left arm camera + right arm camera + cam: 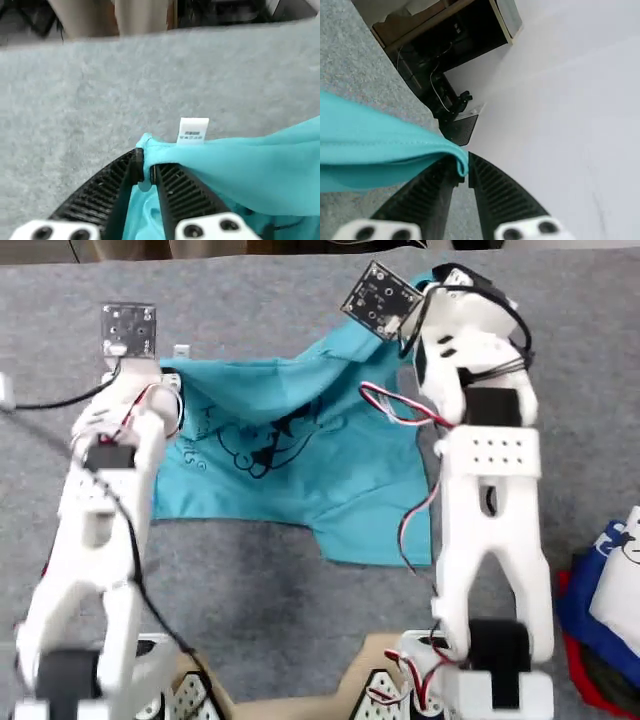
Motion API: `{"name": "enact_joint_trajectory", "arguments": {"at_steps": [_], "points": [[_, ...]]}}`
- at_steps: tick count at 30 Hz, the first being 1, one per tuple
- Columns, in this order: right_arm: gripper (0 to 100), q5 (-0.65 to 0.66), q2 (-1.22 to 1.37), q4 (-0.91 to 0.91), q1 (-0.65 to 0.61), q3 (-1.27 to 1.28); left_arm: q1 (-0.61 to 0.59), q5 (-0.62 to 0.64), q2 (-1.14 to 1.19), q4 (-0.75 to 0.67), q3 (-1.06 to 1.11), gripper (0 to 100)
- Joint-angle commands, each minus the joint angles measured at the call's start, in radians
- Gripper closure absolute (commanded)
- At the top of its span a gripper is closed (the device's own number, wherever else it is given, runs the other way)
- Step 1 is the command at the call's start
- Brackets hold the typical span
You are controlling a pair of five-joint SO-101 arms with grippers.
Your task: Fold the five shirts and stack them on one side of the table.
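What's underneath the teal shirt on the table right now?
Grey cloth-covered table shows around the teal shirt, so that likely runs beneath it. Anything lying under the spread fabric is covered and cannot be seen.

teal shirt: one
piled shirts: four countable by colour (white, blue, red, dark); any more cannot be told
arms: two, left arm and right arm
tools: two, left tool and right tool
white tag: one
tabletop: one
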Motion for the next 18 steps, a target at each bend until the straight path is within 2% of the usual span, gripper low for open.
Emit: {"name": "enact_joint_trajectory", "arguments": {"at_steps": [1, 11, 18], "points": [[99.4, -0.069, 0.085, -0.098, -0.005, -0.044, -0.038, 0.048, 0.225, 0.005, -0.256, 98], [99.4, -0.261, 0.424, -0.081, 0.025, -0.481, -0.1, 0.146, 0.677, 0.45, -1.037, 98], [99.4, -0.259, 0.476, 0.419, 0.058, -0.782, -0.14, 0.158, 0.814, 0.718, -1.387, 98]]}}
